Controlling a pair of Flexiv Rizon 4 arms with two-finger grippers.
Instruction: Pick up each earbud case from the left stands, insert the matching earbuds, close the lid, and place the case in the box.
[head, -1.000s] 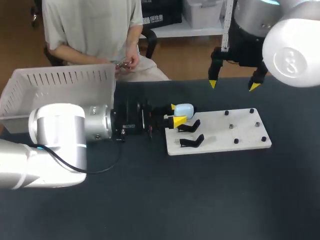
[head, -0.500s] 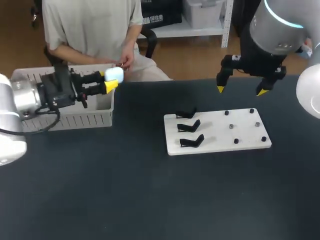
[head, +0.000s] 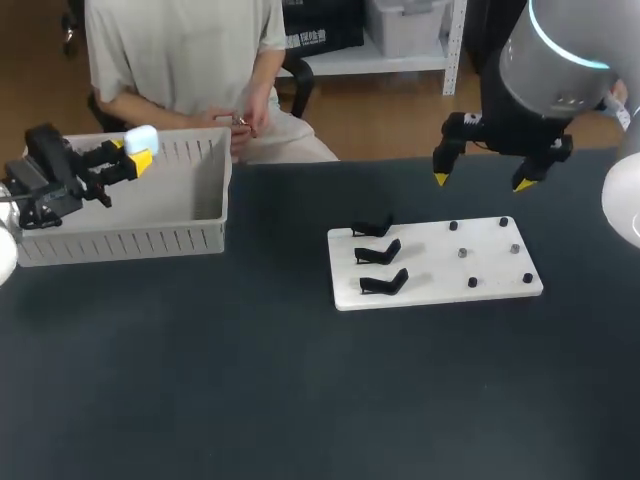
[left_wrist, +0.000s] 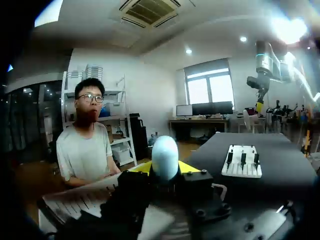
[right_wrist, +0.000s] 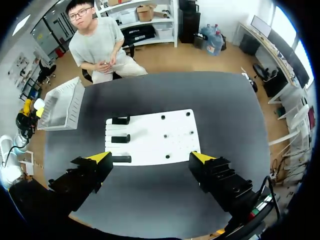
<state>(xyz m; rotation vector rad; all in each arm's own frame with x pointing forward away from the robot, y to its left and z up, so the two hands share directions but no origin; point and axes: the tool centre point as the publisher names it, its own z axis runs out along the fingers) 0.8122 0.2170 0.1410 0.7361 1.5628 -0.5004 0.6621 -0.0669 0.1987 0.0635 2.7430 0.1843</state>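
Gripped by the left gripper (head: 135, 155) above the box's (head: 120, 240) rim, the case (head: 141, 139) is judged due to be lowered and released; the right gripper (head: 481, 181) is held open.

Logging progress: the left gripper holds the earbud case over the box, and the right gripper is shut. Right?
No: the right gripper is open and empty, as the right wrist view shows. The left gripper does hold the earbud case over the box.

Open-topped box (head: 120, 240) beneath left pincer (head: 133, 152), walls on every side
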